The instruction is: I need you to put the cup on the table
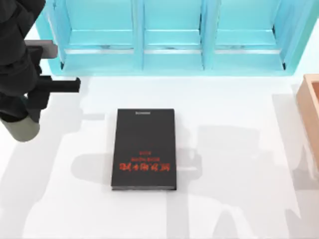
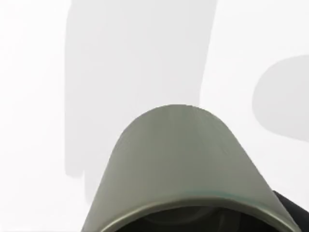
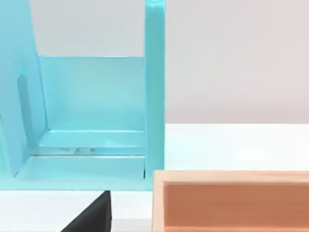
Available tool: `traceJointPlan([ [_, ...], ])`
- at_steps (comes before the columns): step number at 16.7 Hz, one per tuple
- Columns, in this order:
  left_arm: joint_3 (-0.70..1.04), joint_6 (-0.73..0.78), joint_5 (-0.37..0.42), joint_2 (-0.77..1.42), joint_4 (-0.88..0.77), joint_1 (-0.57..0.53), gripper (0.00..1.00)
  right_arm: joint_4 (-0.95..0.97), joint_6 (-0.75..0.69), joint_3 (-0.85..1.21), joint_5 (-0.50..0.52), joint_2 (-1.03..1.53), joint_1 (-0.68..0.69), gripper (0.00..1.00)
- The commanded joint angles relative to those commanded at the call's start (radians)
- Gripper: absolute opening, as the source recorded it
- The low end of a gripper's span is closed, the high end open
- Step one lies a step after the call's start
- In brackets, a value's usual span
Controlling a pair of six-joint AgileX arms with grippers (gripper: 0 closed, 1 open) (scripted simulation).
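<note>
**Cup at the far left edge, left arm over it**

We're looking down on the white surface [image 1: 224, 199], and our left arm is reaching in from the top left corner of the top view, its dark body folded over the left edge. The left gripper [image 1: 22, 117] points downward, with a black bar of the wrist sticking out sideways toward the middle. Just below that dark mass we see the olive-green cup [image 1: 22, 129], its rounded end poking out at the far left side of the surface, well apart from the black book [image 1: 143, 149].

From the left wrist view the cup [image 2: 186, 164] sits right up against the camera, its wall rising like a dome with the thick rim curving across the lower part, and the white surface behind it carries soft grey shadows. A sliver of black shows at the lower corner beside the rim. We take the cup to be held in the left gripper, though the fingers themselves are hidden, so how wide they stand we cannot tell. Whether the cup touches the surface we cannot tell either.

The book lies flat near the middle, red lettering facing up. The turquoise cabinet [image 1: 174, 40] runs along the far side. A tan wooden box [image 1: 310, 114] sits at the right edge.

The right wrist view looks at the cabinet [image 3: 96, 121] and the box [image 3: 231, 200].
</note>
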Motion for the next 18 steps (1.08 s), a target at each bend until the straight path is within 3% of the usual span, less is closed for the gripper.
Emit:
traceJointPlan([
  [6,-0.177,0.023,0.003,0.025,0.213,0.026,0.00,0.000,0.000,0.000,0.000,0.000,0.000,1.00],
  [11,-0.199,0.027,0.003,0.033,0.236,0.028,0.00,0.000,0.000,0.000,0.000,0.000,0.000,1.00],
  [18,-0.199,0.027,0.003,0.033,0.236,0.028,0.53,0.000,0.000,0.000,0.000,0.000,0.000,1.00],
])
